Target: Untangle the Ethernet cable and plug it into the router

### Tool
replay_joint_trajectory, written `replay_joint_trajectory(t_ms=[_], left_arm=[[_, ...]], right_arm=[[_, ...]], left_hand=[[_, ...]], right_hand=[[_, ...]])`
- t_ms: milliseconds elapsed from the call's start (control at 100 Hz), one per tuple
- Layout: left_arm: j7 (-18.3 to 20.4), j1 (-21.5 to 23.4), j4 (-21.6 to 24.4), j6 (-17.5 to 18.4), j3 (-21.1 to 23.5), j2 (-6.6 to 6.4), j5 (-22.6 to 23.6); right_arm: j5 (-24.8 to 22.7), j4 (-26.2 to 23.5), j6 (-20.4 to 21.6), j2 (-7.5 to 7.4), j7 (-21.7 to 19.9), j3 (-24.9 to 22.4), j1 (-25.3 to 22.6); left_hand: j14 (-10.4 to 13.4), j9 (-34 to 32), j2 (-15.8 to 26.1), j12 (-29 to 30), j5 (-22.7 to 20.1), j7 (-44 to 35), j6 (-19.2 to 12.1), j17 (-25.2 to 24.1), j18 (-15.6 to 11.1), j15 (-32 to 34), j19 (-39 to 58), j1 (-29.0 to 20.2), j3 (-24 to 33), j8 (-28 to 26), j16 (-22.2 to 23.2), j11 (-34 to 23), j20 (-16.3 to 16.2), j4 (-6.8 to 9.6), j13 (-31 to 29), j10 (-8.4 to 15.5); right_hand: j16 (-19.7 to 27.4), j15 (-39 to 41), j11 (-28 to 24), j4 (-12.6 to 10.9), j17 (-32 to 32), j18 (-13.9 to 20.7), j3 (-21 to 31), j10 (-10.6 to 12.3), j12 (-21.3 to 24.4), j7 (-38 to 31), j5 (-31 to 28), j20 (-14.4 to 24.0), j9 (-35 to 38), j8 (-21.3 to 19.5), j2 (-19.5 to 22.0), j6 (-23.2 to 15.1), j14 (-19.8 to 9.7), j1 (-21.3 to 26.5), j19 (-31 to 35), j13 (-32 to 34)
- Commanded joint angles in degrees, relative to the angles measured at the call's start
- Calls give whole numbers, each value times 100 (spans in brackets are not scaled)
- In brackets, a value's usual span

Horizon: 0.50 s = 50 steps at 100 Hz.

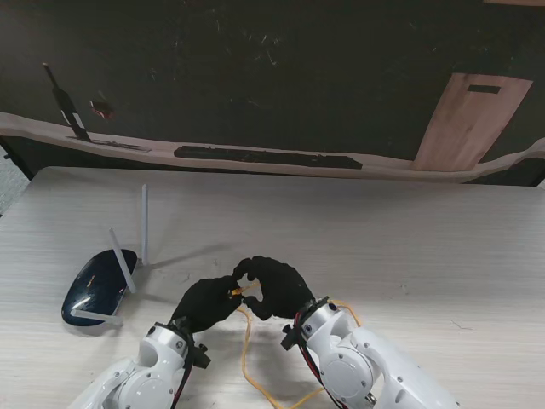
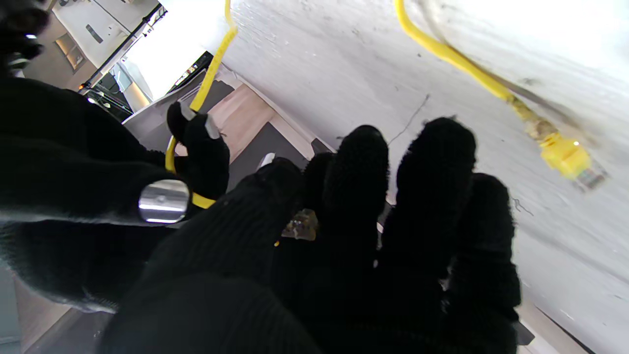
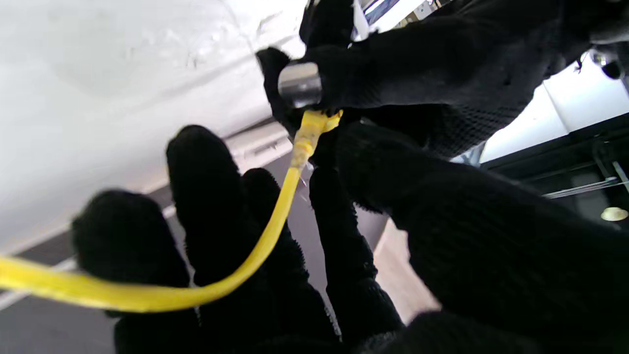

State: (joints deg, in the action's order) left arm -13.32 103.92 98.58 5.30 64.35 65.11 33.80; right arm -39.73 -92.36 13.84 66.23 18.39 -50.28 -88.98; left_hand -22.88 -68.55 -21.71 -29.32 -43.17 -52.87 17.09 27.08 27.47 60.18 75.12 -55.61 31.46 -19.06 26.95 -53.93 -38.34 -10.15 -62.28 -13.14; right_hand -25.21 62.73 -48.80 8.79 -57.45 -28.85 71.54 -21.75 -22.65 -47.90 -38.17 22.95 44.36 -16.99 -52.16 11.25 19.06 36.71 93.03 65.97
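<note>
Left hand: the left hand [image 1: 207,302], in a black glove, sits near the middle of the surface [image 1: 383,247], fingers curled toward the right hand; its fingertips [image 2: 356,147] close on a clear plug [image 2: 300,225] at one end of the cable, seen in the left wrist view.
Right hand: the right hand [image 1: 274,285], also gloved in black, meets the left one fingertip to fingertip; its thumb and fingers are closing on the yellow cable just behind that plug.
Ethernet cable: the Ethernet cable [image 1: 248,349] is yellow; from the held plug it runs through the right hand and out past the right wrist and loops on the surface near the forearms.
Cable in right wrist view: the cable [image 3: 265,241] crosses over the right hand's fingers [image 3: 206,187] and ends in the grip of the left hand.
Free end: a second yellow connector [image 2: 565,157] lies loose on the surface, apart from both hands, in the left wrist view.
Router: the router [image 1: 99,286], dark blue with white antennas [image 1: 144,223], lies on the surface to the left of the hands, near but apart from them; no cable touches it.
Surface: pale, wood-grained.
</note>
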Motion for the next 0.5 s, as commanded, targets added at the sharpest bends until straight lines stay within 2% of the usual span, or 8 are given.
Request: replay_joint_trajectory(t_ms=[0, 60, 140, 230, 290, 490], left_arm=[[226, 33, 103, -40, 1, -12, -81], [359, 48, 148, -28, 33, -39, -84], [431, 54, 171, -20, 48, -55, -82], [466, 44, 173, -42, 28, -52, -158], [499, 50, 187, -71, 26, -59, -158], [560, 56, 203, -154, 17, -60, -228]], right_arm=[[22, 158, 140, 14, 65, 46, 85], [-231, 278, 254, 10, 282, 79, 155], [-469, 408, 338, 5, 523, 118, 222], [-631, 518, 382, 0, 692, 154, 267], [-755, 622, 419, -3, 847, 188, 313], [-752, 748, 427, 25, 981, 246, 355]], left_hand=[[-555, -160, 49, -19, -201, -205, 20, -14, -74, 228, 335, -35, 210, 29, 50, -157, -173, -82, -208, 15], [-554, -142, 60, -22, -187, -207, 6, -38, -88, 218, 318, -41, 181, 25, 50, -157, -169, -76, -182, 18], [-546, -132, 58, -24, -187, -212, 14, -43, -96, 209, 313, -51, 160, 21, 49, -155, -168, -65, -163, 26], [-565, -123, 58, -24, -191, -209, 30, -76, -93, 195, 299, -69, 147, 23, 49, -149, -167, -52, -139, 6], [-562, -118, 63, -24, -186, -210, 18, -78, -91, 196, 299, -70, 137, 22, 51, -147, -169, -49, -139, 11], [-558, -102, 82, -26, -166, -203, 22, -92, -94, 189, 290, -91, 107, 22, 52, -147, -170, -39, -127, 10]], right_hand=[[-95, 565, -149, -103, -574, 411, 291, 71, -116, -128, -214, 193, 245, -112, 17, -69, -207, 81, 785, 369], [-54, 878, -194, -85, -798, 771, 329, 28, -114, -122, -431, 307, 486, -86, -20, 22, -329, 30, 1190, 633], [-33, 1414, -257, 352, -928, 1380, 309, -8, -106, -368, -639, 705, 800, 564, -92, 98, -491, 52, 1746, 836], [-248, 1871, -310, 607, -1014, 1800, 257, -33, -79, -688, -784, 960, 1091, 985, -136, 147, -619, 126, 2120, 848], [-399, 2024, -376, 737, -1045, 1992, 233, -21, 58, -1025, -863, 1075, 1306, 1262, -181, 102, -693, 180, 2248, 860], [-674, 2350, -510, 867, -1103, 2279, 100, 22, 218, -1595, -1090, 1262, 1791, 1538, -249, -24, -755, 288, 2537, 868]])
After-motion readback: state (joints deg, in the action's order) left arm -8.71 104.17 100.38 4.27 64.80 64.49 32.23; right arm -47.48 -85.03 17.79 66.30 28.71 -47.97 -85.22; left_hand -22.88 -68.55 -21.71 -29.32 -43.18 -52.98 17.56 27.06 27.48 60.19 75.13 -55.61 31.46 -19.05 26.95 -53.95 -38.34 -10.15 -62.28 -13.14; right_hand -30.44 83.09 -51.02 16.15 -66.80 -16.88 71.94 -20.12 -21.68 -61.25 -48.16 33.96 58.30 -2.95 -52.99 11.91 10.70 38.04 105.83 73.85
